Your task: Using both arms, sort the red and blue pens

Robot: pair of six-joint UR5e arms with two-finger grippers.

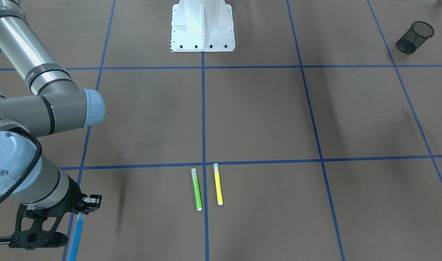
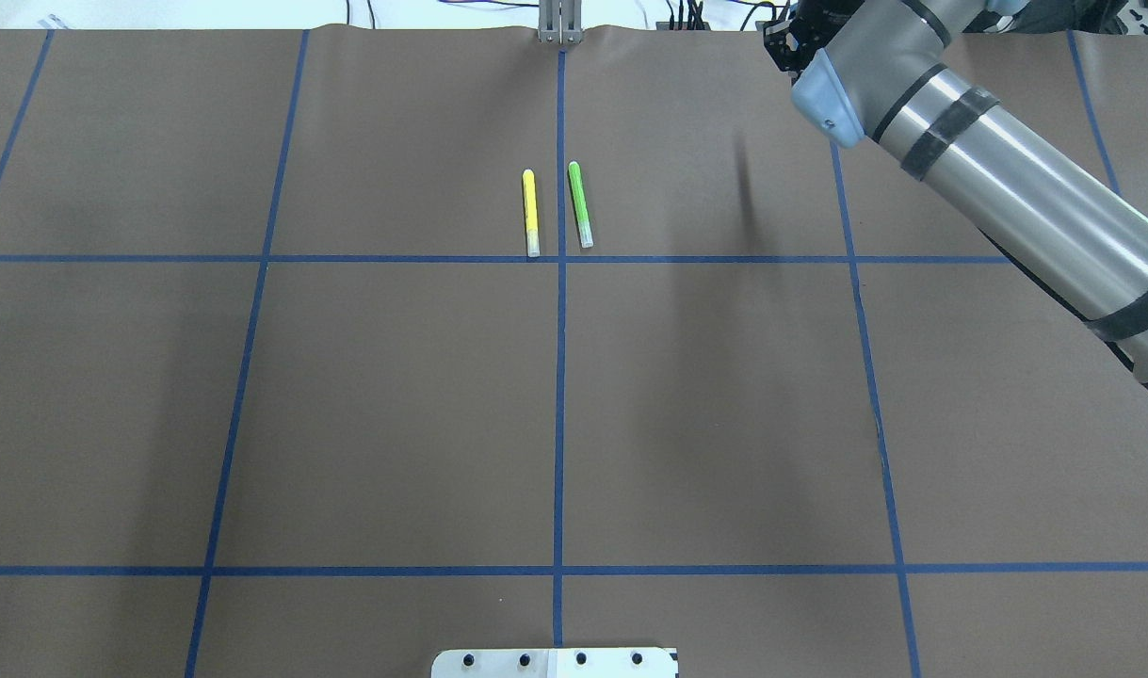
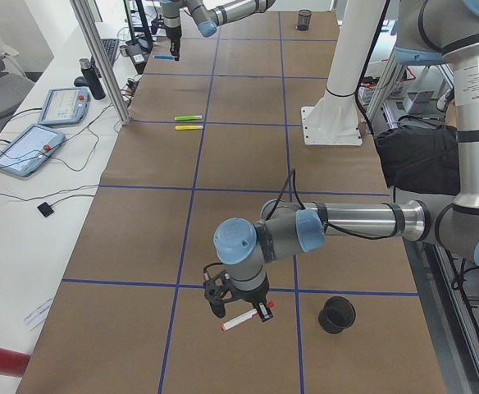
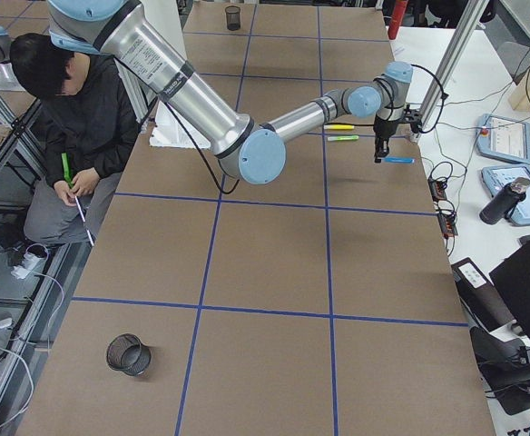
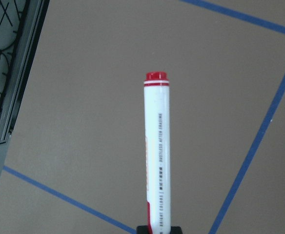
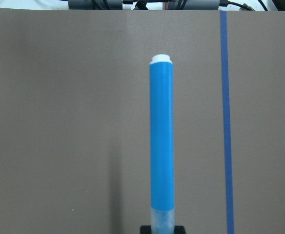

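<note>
— Red pen (image 5: 157,151): is anything on it readable?
— Fine black print runs along the white barrel beside an orange mark, but it is too small to read. The red end points away from the wrist camera. The other end sticks out past the left gripper's fingers, which are clenched on the pen.
— Where is it?
— Tilted well above the table at the robot's left end, near a black mesh cup (image 3: 336,314). Its tip doesn't touch the paper.
— And the blue pen (image 6: 162,141)?
— No writing shows on it. The right gripper (image 1: 81,212) grasps it by the translucent cap, white tip outward, near the table's far edge on the robot's right, beside a blue tape line. The front view cuts off its lower end.
— Any lettering elsewhere?
— Some on the right arm (image 1: 36,72), on its silver tube, but it's illegible.
— What else is there?
— A green marker (image 1: 196,190) and a yellow marker (image 1: 218,184) lie side by side, not touching, mid-table. A second mesh cup (image 4: 127,354) sits at the right end.
</note>
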